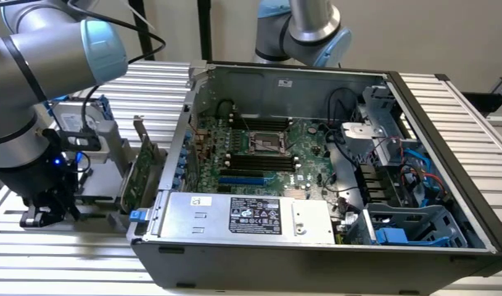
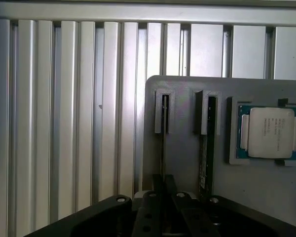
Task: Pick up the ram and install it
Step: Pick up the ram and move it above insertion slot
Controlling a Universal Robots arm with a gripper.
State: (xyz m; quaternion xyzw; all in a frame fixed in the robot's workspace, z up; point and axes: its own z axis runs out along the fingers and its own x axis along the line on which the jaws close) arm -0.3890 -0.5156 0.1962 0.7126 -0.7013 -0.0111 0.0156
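Observation:
A grey holder plate (image 2: pixel 182 158) lies on the slatted table. The ram (image 2: pixel 164 133) stands edge-on in one of the plate's two slots, showing as a thin dark strip. My gripper (image 2: pixel 164 181) is directly over it, its dark fingers (image 2: pixel 156 190) drawn close on either side of the stick's near end, shut on it. A second ram stick (image 2: pixel 206 148) stands edge-on in the neighbouring slot. In the exterior view my gripper (image 1: pixel 49 213) is low over the holder (image 1: pixel 98 200) at the exterior view's left, outside the open computer case (image 1: pixel 317 246). The black motherboard slots (image 1: pixel 255 162) lie inside the case.
A processor chip (image 2: pixel 269 132) sits in a recess of the holder beside the sticks. A tall green expansion card (image 1: pixel 138 176) stands between my arm and the case wall. A second robot arm (image 1: pixel 304 31) stands behind the case. The power supply (image 1: pixel 243 216) fills the case's near side.

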